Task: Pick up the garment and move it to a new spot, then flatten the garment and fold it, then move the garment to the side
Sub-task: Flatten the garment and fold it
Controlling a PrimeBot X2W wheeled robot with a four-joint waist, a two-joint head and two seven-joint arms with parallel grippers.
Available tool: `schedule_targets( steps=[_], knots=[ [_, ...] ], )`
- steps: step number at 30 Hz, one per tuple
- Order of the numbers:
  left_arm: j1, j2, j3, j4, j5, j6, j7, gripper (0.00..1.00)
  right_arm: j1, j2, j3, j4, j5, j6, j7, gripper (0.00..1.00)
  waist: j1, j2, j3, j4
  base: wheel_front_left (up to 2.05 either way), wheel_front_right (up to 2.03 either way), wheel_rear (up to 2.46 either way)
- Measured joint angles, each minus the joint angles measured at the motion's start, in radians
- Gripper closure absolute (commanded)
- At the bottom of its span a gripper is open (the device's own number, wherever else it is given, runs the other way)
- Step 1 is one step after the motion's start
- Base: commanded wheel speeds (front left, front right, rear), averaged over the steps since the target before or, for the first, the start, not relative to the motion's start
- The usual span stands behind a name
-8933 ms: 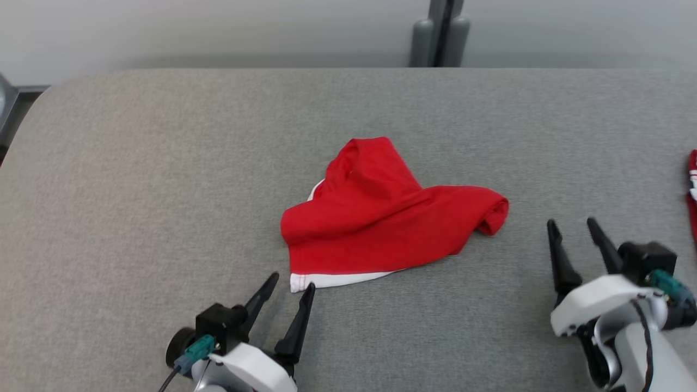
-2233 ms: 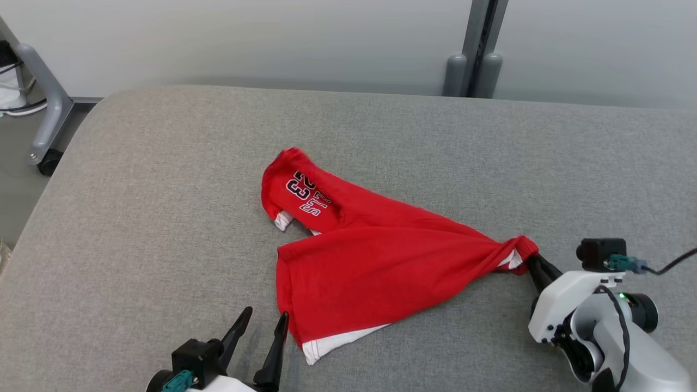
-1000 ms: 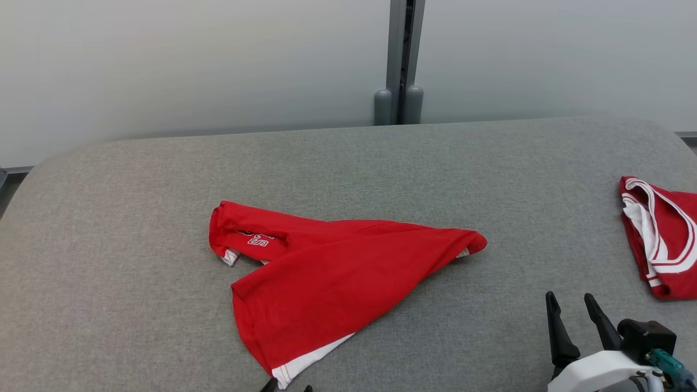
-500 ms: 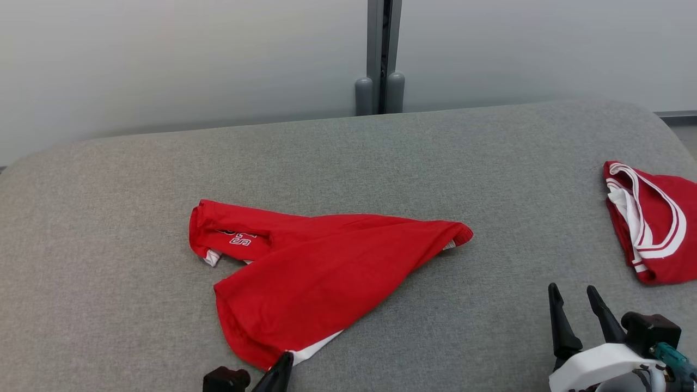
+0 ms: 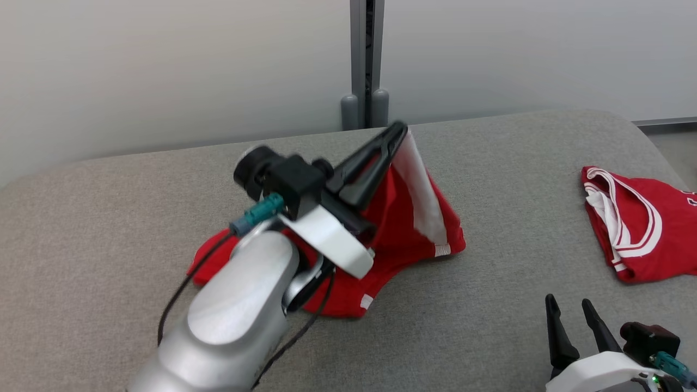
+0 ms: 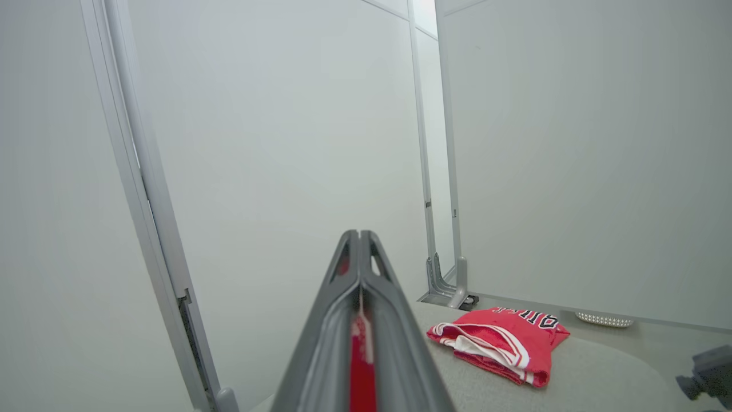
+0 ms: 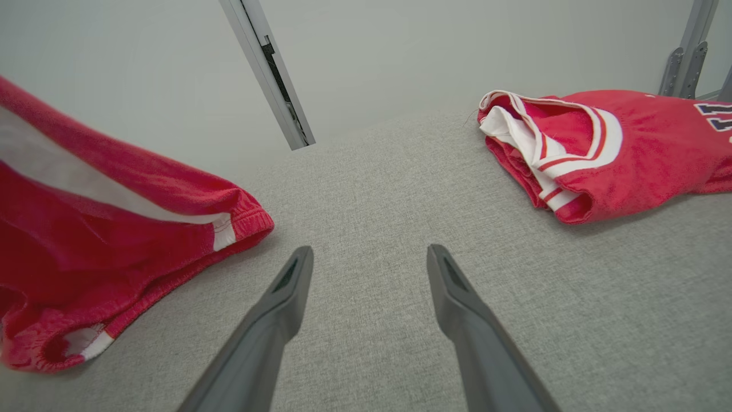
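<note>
The garment (image 5: 416, 218) is a red piece with white trim, lying mid-table on the grey padded surface. One white-edged corner of it is pulled up into a peak. My left gripper (image 5: 399, 130) is shut on that raised corner, well above the table. In the left wrist view the left gripper (image 6: 359, 236) has its fingers pressed together with a strip of red cloth (image 6: 360, 366) between them. My right gripper (image 5: 566, 305) stands open at the lower right, low over bare table. In the right wrist view the right gripper (image 7: 369, 254) has the garment (image 7: 114, 229) to its left, apart from it.
A second red garment with white stripes (image 5: 631, 223) lies folded near the table's right edge, also visible from the wrists (image 6: 503, 343) (image 7: 606, 149). The grey table (image 5: 517, 163) ends at a pale wall with a grey post (image 5: 365, 65) behind.
My left gripper has shut on the garment's near white-trimmed corner and lifted it up and toward the back. The right gripper stays open in place. The head view has shifted slightly.
</note>
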Motion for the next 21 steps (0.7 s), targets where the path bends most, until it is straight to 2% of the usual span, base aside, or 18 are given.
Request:
schedule_targets(
  steps=[3, 6, 9, 12, 17, 21],
  knots=[
    [-0.107, -0.005, 0.014, 0.013, -0.064, 0.002, 0.0, 1.0, 0.008, 0.001, 0.006, 0.004, 0.018, 0.0, 0.0, 0.0, -0.0001, 0.0, -0.002, -0.015, 0.0, 0.0, 0.0],
    [-0.162, -0.008, 0.047, 0.031, -0.157, 0.056, 0.0, 1.0, 0.018, 0.0, 0.0, 0.006, 0.026, 0.0, 0.0, 0.0, 0.0, 0.0, 0.002, -0.025, 0.0, 0.0, 0.0],
    [-0.176, -0.005, 0.082, 0.106, -0.174, 0.114, 0.0, 1.0, 0.021, 0.0, -0.007, 0.003, 0.029, 0.0, 0.0, 0.0, 0.0, 0.0, 0.016, -0.023, 0.0, 0.0, 0.0],
    [-0.135, 0.052, 0.111, 0.233, -0.188, 0.14, 0.027, 1.0, 0.019, 0.0, -0.007, 0.001, 0.03, 0.0, 0.0, 0.0, -0.0001, 0.0, 0.035, -0.016, 0.0, 0.0, 0.0],
    [0.064, 0.172, 0.155, 0.417, -0.243, 0.126, 0.032, 1.0, 0.005, 0.001, 0.001, -0.003, 0.037, 0.0, 0.0, 0.0, 0.0, 0.0, 0.065, -0.001, 0.0, 0.0, 0.0],
    [0.205, 0.195, 0.189, 0.479, -0.284, 0.091, 0.013, 1.0, 0.0, 0.001, -0.013, -0.004, 0.024, 0.0, 0.0, 0.0, 0.0, 0.0, 0.072, 0.02, 0.0, 0.0, 0.0]
  ],
)
